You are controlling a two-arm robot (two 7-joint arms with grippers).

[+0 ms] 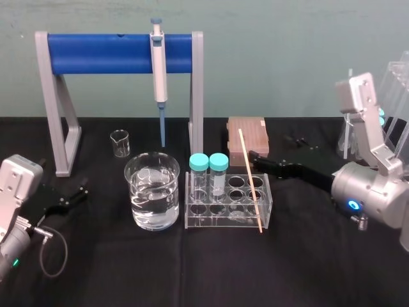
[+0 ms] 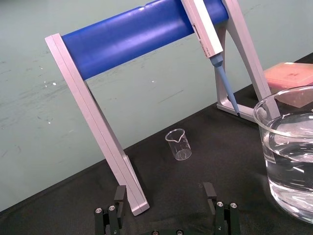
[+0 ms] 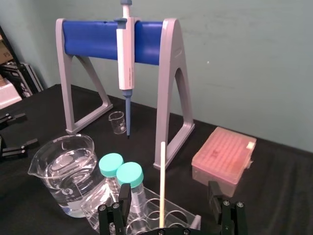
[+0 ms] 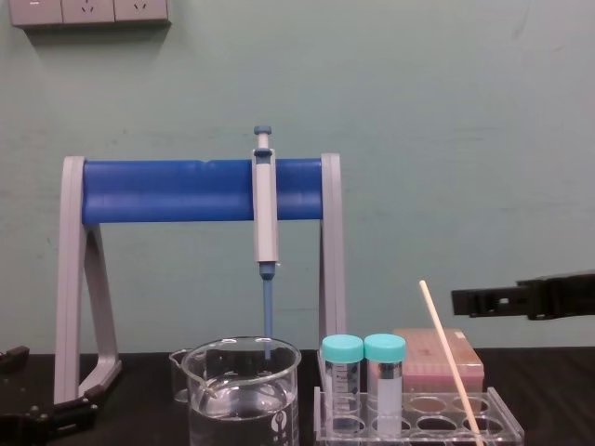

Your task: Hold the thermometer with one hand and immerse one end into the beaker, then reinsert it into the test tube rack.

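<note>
The thermometer (image 1: 250, 182), a thin cream rod, leans in the clear test tube rack (image 1: 228, 216) with its top tilted toward the back. To the rack's left stands the wide beaker (image 1: 152, 190), holding water. My right gripper (image 1: 270, 145) reaches in from the right behind the rack and is open. In the right wrist view the thermometer (image 3: 162, 181) stands between the spread fingers (image 3: 124, 195), touching neither. The chest view shows this gripper (image 4: 460, 301) level with the rod's upper end (image 4: 437, 316). My left gripper (image 2: 164, 193) rests open at the table's left edge, nothing in it.
Two teal-capped tubes (image 1: 209, 167) stand in the rack's back row. A grey-and-blue pipette (image 1: 158, 64) hangs on a blue-barred stand (image 1: 102, 53) behind the beaker. A small clear beaker (image 1: 119, 142) and a pink box (image 1: 246, 133) sit at the back.
</note>
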